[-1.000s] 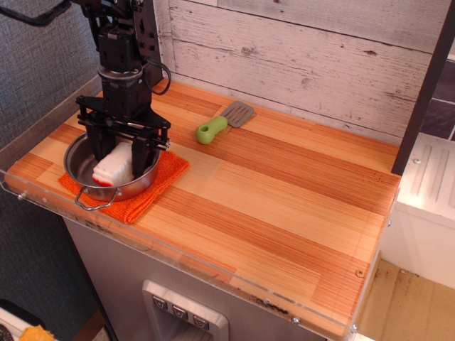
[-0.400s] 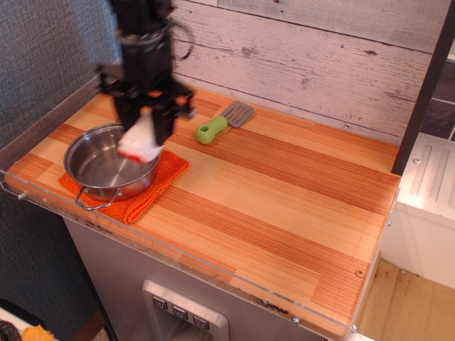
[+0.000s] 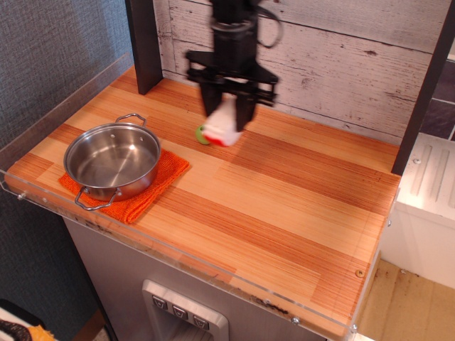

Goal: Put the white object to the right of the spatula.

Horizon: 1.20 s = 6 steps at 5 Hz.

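Gripper (image 3: 229, 114) hangs over the back edge of the tabletop, left of centre, fingers clamped on the white object (image 3: 223, 125). Block held off the wood, red band at its lower end. Picture is motion-blurred around the arm.

Change: a second ago the block lay in the steel pot (image 3: 112, 158) at the front-left corner, gripper down around it. Shortly after, it was lifted clear above the pot's rim. Now it has travelled right and toward the back wall; pot sits empty on the orange cloth (image 3: 160, 177).

Spatula (image 3: 201, 135): only a sliver of green handle shows, just left of the block's red end. Blade hidden behind gripper and block; it has not visibly moved from its spot near the back edge.

Reading: pick and lift done, carry under way. Block is roughly over the spatula, not yet to its right. Judgement: needs more travel toward the right edge before lowering, onto the bare wood well apart from the blade.

Risk: lowering here would land on the spatula or knock it
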Available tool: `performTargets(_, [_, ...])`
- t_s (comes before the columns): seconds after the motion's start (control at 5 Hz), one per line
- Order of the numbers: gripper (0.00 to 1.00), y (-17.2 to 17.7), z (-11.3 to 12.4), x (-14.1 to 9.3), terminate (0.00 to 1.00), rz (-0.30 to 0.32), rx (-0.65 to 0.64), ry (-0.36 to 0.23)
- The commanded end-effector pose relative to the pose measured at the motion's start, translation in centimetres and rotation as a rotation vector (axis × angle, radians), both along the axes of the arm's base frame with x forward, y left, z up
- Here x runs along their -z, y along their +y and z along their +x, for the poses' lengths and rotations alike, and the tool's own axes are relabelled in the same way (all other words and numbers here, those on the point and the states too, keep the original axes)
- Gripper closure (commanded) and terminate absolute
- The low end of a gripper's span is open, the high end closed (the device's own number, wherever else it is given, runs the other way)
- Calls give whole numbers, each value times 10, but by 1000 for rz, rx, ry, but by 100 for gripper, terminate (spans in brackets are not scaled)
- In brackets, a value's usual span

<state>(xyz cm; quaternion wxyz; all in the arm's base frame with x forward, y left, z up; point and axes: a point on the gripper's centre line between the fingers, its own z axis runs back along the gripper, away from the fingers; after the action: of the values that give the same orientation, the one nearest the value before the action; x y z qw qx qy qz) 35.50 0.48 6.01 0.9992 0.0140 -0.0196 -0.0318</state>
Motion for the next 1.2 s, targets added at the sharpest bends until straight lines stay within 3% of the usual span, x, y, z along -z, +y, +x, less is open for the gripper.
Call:
performTargets(0.0, [100,-12,32,7,0,38,-6,-9])
performTargets(0.4, [100,-5,35,19,0,20,-17,26])
performTargets(0.6, [0,-7,34,17,0,-50,23,65])
performTargets(1.0, [0,-9,23,-30,0,-55,64,-51])
